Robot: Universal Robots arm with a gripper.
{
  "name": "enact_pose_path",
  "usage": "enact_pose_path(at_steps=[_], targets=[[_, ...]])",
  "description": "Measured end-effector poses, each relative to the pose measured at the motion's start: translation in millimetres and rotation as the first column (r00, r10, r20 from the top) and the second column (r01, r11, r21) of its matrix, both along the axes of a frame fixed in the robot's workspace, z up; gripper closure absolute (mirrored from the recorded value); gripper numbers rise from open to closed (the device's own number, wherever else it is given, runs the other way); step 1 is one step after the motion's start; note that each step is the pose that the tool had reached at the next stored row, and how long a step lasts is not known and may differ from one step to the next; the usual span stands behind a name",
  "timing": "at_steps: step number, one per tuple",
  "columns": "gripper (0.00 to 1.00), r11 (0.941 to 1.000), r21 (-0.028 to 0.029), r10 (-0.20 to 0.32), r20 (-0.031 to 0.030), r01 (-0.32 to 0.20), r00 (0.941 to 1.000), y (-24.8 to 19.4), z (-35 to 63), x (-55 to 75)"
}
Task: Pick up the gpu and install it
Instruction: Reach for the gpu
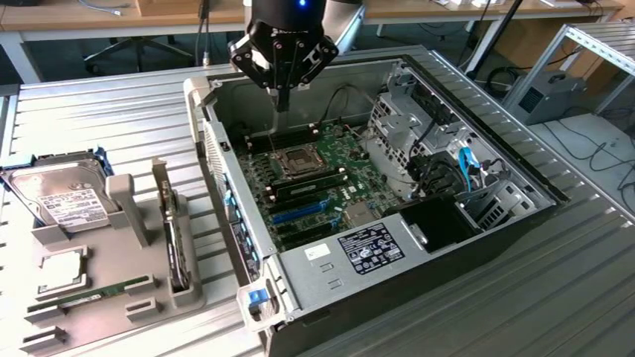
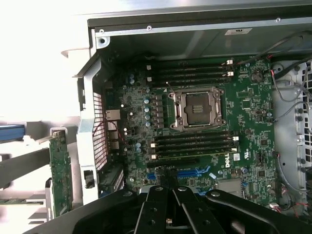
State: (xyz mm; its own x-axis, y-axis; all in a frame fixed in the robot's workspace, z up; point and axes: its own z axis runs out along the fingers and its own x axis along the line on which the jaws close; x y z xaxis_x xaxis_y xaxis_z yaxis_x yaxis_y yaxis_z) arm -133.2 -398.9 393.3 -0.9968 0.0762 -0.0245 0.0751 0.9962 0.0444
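Note:
The gpu stands on edge in a slot of the grey holder at the exterior view's left, a thin dark card with nothing gripping it. In the wrist view the gpu appears as a green board beside the case wall. My gripper hangs over the far end of the open computer case, above the motherboard, well away from the gpu. Its fingers are shut together with nothing between them. The wrist view has the gripper at its bottom edge.
A silver hard drive, a processor chip and a slim green memory stick lie in the same holder. The processor socket sits mid-board between memory slots. Drive cages and cables fill the case's right side.

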Motion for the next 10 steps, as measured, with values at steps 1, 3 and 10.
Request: enact_pose_path(at_steps=[1, 3, 10], targets=[[0.89, 1.0000, 0.0000, 0.000, 0.0000, 0.000, 1.0000, 0.0, 0.0, -0.2], [0.89, 1.0000, 0.0000, 0.000, 0.0000, 0.000, 1.0000, 0.0, 0.0, -0.6], [0.89, 1.0000, -0.0001, 0.000, 0.0000, 0.000, 1.0000, 0.0, 0.0, -2.7]])
